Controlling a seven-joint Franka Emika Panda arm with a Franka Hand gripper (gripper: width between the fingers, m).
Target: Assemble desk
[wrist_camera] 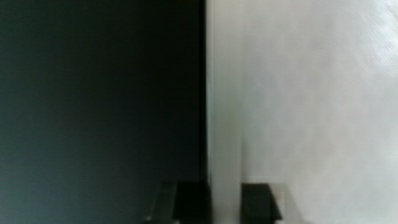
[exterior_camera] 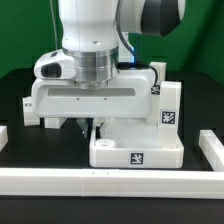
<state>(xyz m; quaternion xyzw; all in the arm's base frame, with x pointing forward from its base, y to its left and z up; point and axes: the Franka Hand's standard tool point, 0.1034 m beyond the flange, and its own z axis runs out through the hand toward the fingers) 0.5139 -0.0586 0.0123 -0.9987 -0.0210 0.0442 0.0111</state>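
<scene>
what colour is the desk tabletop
White, with a black-and-white square tag on the tabletop front side; the exterior view shows it best.

Arm: glossy white rounded shells; black joint cap at two o'clock of the exterior view
Wrist flange: ribbed grey metal cylinder
Side housing: white, rounded, at nine o'clock of the flange
Hand body: wide white block, at six o'clock of the flange
Gripper: two short dark fingers, squared tips, at six o'clock of the hand body
</scene>
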